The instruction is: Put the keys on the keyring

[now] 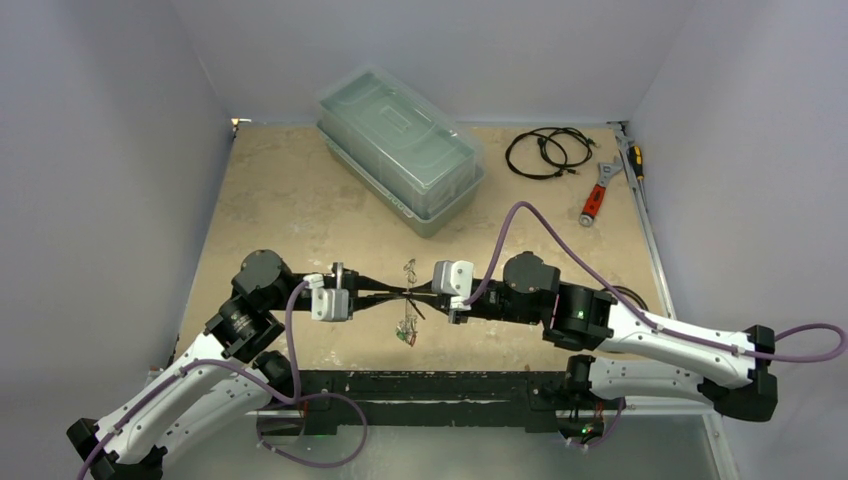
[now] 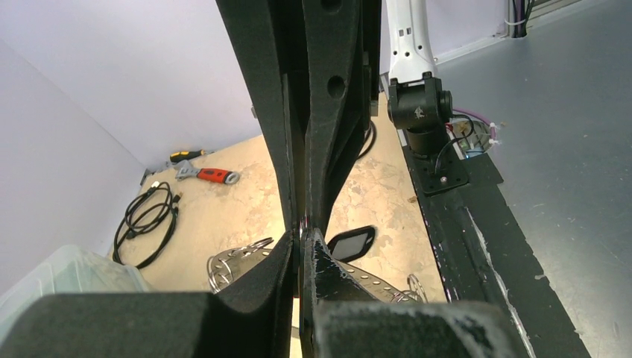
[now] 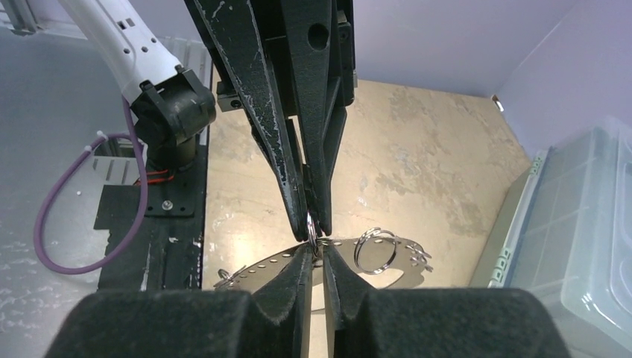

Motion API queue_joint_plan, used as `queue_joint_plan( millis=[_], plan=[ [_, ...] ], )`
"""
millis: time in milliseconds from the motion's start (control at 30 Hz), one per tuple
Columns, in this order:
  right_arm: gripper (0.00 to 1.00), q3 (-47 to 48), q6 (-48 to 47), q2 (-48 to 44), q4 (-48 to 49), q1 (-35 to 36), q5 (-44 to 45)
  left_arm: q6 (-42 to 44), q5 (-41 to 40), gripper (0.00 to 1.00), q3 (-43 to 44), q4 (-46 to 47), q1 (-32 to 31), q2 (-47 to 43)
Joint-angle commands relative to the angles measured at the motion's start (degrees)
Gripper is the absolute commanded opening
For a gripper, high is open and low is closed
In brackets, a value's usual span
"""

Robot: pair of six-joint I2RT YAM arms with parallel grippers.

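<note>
My left gripper (image 1: 397, 296) is pressed fully together, its tips at the rim of the keyring (image 3: 272, 266). Whether they nip the plate itself or a small loop of wire there, I cannot tell. My right gripper (image 1: 424, 298) meets it tip to tip from the other side and is closing on a small loop of wire at the thin plate's edge. The keyring hangs in the air between the two, just below the middle of the top view, clear of the worktop (image 1: 300, 200). A small split ring (image 3: 375, 250) sits against the plate's holed edge. The keys (image 1: 405, 332) dangle from it, and a black key head (image 2: 352, 243) shows just right of my left fingers.

Under all this the worktop is tan and mottled, with paler patches. A black strip (image 1: 440, 385) along the bottom of the top view carries both arm bases, and dull grey sheet lies below it. At upper centre a clear lidded box (image 1: 400, 150) sits at an angle. In the upper right lie a coiled black cable (image 1: 545, 152), a red-handled wrench (image 1: 597, 195) and a yellow-handled screwdriver (image 1: 634, 160), well apart from the grippers. Plain pale walls (image 1: 100, 150) close in the left, back and right.
</note>
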Motion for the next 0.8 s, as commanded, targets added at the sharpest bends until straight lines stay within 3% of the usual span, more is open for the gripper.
queue_joint_plan(
  millis=[0,67,167,367,433,533,767],
  plan=[
    [0.06,0.8,-0.4,1.2,1.8,0.0,0.9,-0.4,0.9,0.0,1.3,3.1,-0.1,-0.1],
    [0.0,0.9,-0.5,1.2,1.8,-0.1,0.5,-0.1,0.7,0.0,1.3,2.8,-0.2,0.1],
    [0.0,0.9,-0.5,0.8,1.7,-0.1,0.5,0.9,-0.4,0.0,1.6,1.5,-0.2,0.3],
    [0.0,2.7,-0.5,1.5,-1.9,-0.1,5.1,3.2,-3.3,0.37,2.1,-1.8,-0.2,0.5],
    [0.0,4.1,-0.5,3.0,-3.8,0.0,5.9,3.9,-3.8,0.43,2.1,-3.5,-0.2,0.9],
    [0.0,5.5,-0.3,5.2,-5.9,0.0,7.8,4.4,-3.9,0.43,2.1,-4.6,-0.2,1.4],
    [0.0,6.6,0.3,6.3,-7.9,0.0,8.5,4.3,-2.3,0.33,2.2,-5.4,-0.2,4.2]
  ],
)
